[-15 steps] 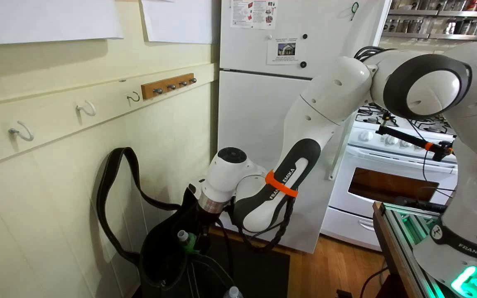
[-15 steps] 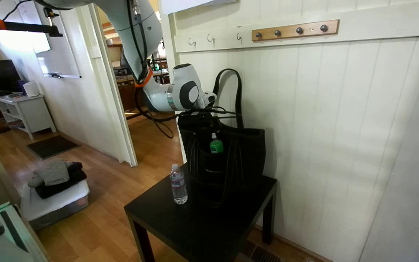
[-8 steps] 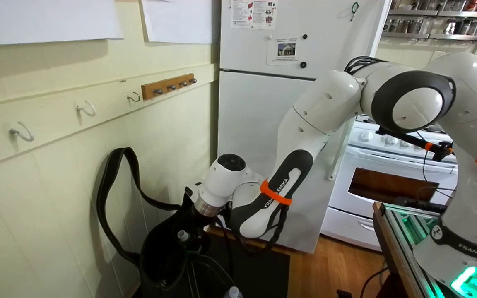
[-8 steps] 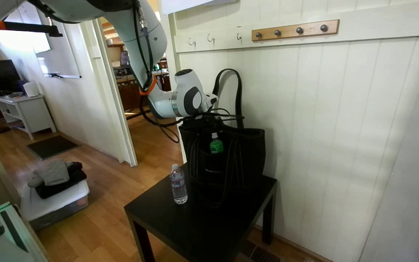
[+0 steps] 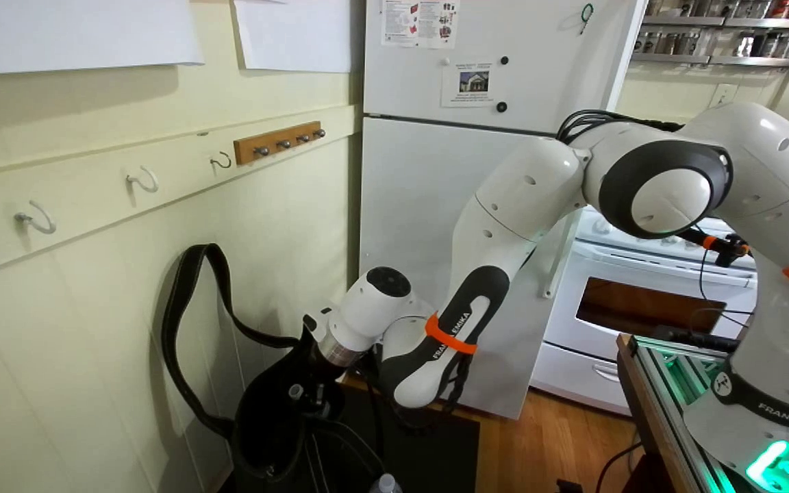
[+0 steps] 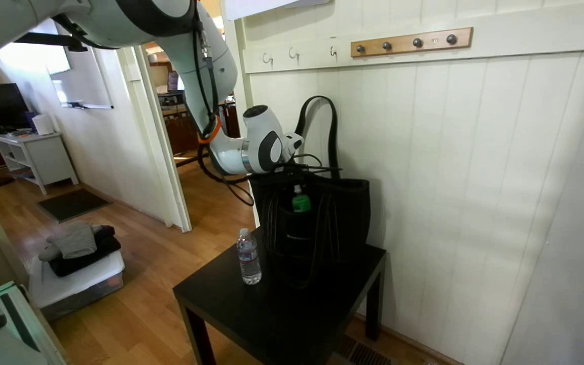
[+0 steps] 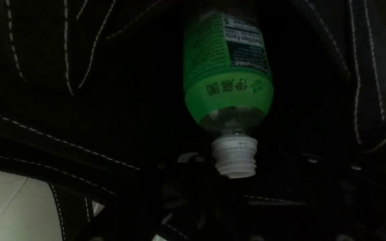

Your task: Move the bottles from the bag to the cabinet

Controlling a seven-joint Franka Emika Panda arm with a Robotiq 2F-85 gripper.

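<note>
Room: pale panelled wall [image 6: 454,152] with peg rack [image 6: 402,44], behind the bag [image 6: 340,223]. Surface [image 6: 292,324]: low, dark, flat-topped, under the bag; judged to be the task's cabinet.

Green bottle [image 7: 230,83]: one, held in the bag, upper part exposed, white ridged top [image 7: 235,157] close to the hand [image 7: 251,170]. Clear bottle [image 6: 249,257]: one, upright on the surface, near the bag.

Hand: black, at the bag's upper edge; fingers apart, not clamped on the green bottle; whether closing, cannot be told.

Hazards, as judged: narrow top, so an off-centre grip may slip or push the green bottle deeper into the bag; soft fabric pinched with it may drag the bag; a low sweep past the bag may topple the clear bottle; if uncapped, tilting may spill the green one.

Obscured: green bottle's lower body, inside the bag, which compartment unclear; its top, cap or bare neck, uncertain; fingers, faint in the wrist view's darkness, shown only by glints; clear bottle, cut off in an exterior view, only its cap [image 5: 386,483] showing.
</note>
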